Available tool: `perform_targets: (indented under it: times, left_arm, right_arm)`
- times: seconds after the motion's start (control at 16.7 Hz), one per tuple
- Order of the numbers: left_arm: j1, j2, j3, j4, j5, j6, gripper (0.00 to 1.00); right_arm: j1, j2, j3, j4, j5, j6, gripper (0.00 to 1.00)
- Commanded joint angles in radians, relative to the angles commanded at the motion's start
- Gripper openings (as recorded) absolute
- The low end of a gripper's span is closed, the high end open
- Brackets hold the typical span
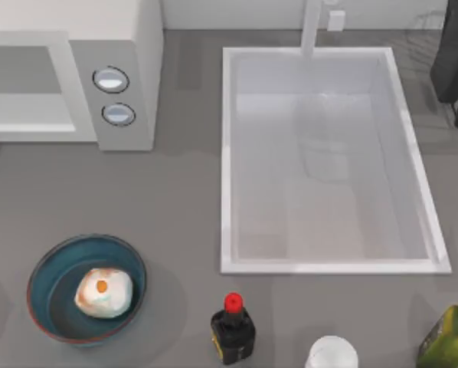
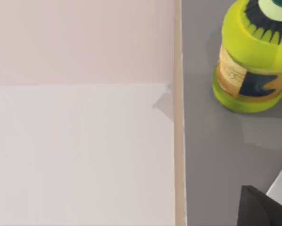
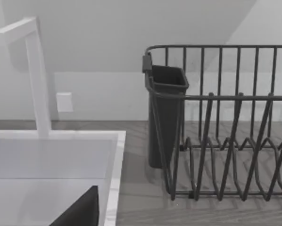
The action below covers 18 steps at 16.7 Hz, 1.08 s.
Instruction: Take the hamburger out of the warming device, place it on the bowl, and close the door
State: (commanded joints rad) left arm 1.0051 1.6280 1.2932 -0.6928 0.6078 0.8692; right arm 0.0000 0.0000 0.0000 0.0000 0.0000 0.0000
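Top view: burger (image 1: 103, 292) sitting in the bowl (image 1: 51, 270), low on the tabletop's (image 1: 175, 207) left side, pale with an orange patch facing up. Microwave (image 1: 129, 54) at top left, cut off by the left edge, two knobs (image 1: 111, 80) on its side panel. Front panel looks pale and flat across the opening; hard to say whether that is the door, and no bar handle to make out. Sink (image 1: 328, 161) right of centre, faucet (image 1: 312, 27) rising at its far rim, basin holding nothing. Along the bottom edge: dark bottle (image 1: 232, 330) with a red cap, a white cup (image 1: 332, 355) half cropped, a yellow-green bottle (image 1: 447, 337) clipped at the corner. Dark rack (image 1: 455, 57) cut off at top right.

Left wrist view: looking down over the sink wall (image 2: 178, 117) and grey tabletop, the green bottle (image 2: 252, 61) standing just beside the sink, its top cropped. A dark wedge at the frame's corner, too little of it to name. Left pincer's state: cannot tell.

Right wrist view: faucet (image 3: 37, 75) at the sink's rim, wire rack (image 3: 226, 127) beside it with a dark cutlery holder (image 3: 164, 117) hung on its end, nothing visible inside from this angle. Dark shape at the frame's edge, unclear. Right pincer's state: cannot tell either.
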Motion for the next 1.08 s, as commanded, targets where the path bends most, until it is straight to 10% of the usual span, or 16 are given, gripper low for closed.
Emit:
perform_targets:
  times: [0.66, 1.08]
  left_arm:
    - [0.043, 0.14, 0.089, -0.055, 0.063, 0.057, 0.0]
    - [0.048, 0.228, -0.103, 0.239, 0.066, 0.061, 0.0]
  right_arm:
    - [0.0, 0.0, 0.0, 0.0, 0.0, 0.0, 1.0]
    - [0.0, 0.0, 0.0, 0.0, 0.0, 0.0, 1.0]
